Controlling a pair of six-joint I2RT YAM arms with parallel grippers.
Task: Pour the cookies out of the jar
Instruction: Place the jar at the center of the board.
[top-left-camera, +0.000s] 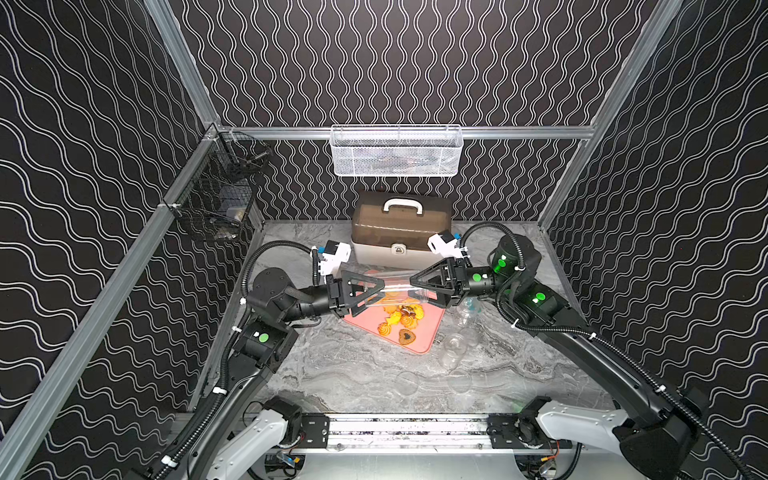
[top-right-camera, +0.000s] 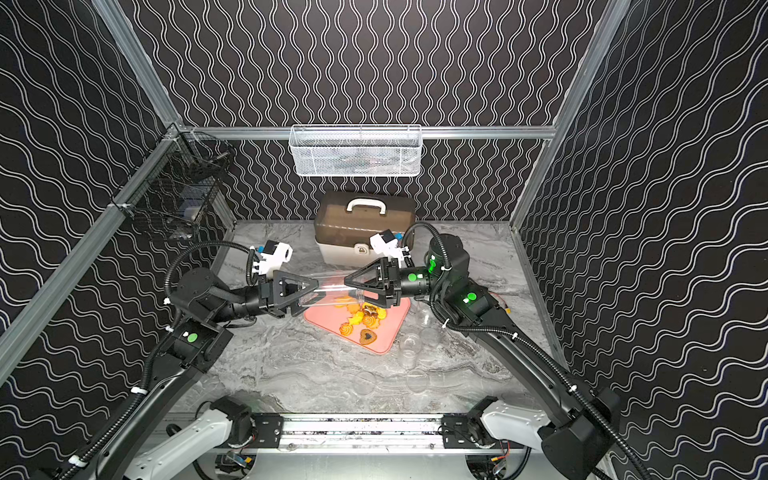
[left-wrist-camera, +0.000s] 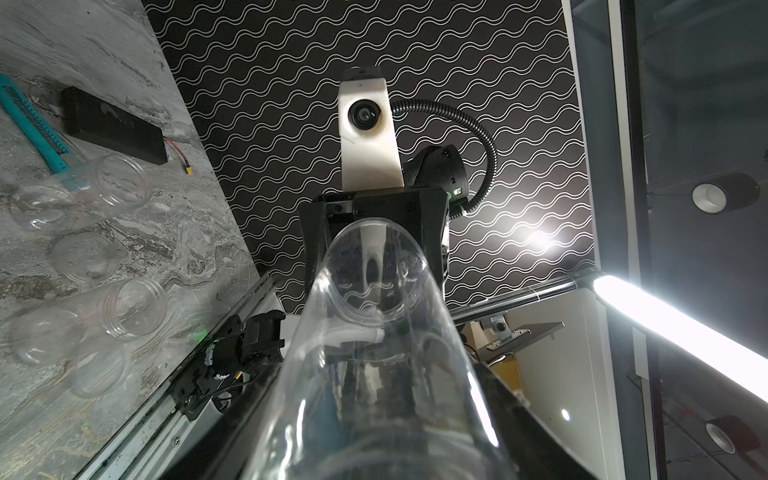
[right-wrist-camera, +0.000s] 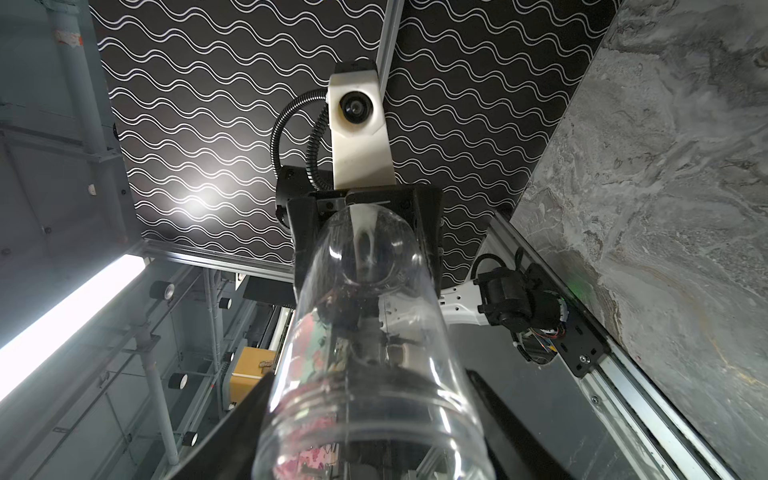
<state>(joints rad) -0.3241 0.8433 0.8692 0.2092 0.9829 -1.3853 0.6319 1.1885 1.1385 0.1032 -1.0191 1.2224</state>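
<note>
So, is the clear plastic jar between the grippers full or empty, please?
Apparently empty: wrist views show nothing inside the clear plastic jar; orange-brown cookies lie on the pink tray.

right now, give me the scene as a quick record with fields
jar: clear, held level above the pink tray, looks empty
left hand: shut on the jar's base end
right hand: shut on the jar's mouth end
cookies: heaped on the pink tray
spare jars: clear, empty, on the table beside the tray
</note>
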